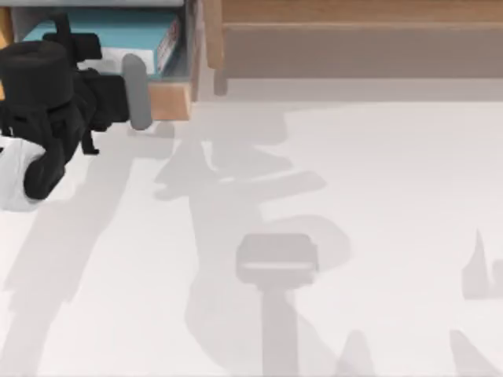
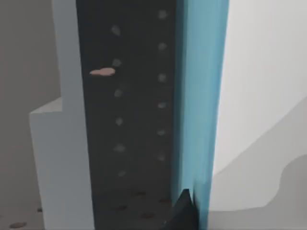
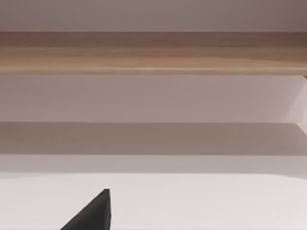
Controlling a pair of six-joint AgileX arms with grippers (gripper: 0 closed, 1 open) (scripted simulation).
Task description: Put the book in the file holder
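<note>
Light-blue cover of the book (image 1: 102,35) sat inside the file holder (image 1: 169,98) at the far left of the table (image 1: 354,196), lying flat as seen from above, with its white printed end (image 1: 167,45) facing right, against the holder's right wall. The holder's tan wooden front (image 1: 171,100) faced the near side.

Left arm was over the far-left corner, reaching right into the holder. Left gripper (image 1: 132,78) was at the holder's near edge, just beside the book. One grey finger (image 1: 138,90) crossed the tan front. Could not tell whether the fingers were apart, together or clamped on the book.

Left wrist view: a blue book edge (image 2: 199,96) ran next to a dark speckled strip, with a pale grey holder wall (image 2: 62,158) alongside. A dark fingertip (image 2: 182,211) touched the blue edge at the base.

Long brown wooden shelf (image 1: 354,31) ran along the far edge, right of the holder, just apart from it.

Right wrist view faced that shelf (image 3: 153,52) across bare table, with one dark fingertip (image 3: 93,213) in frame. Right gripper's state: cannot tell.
</note>
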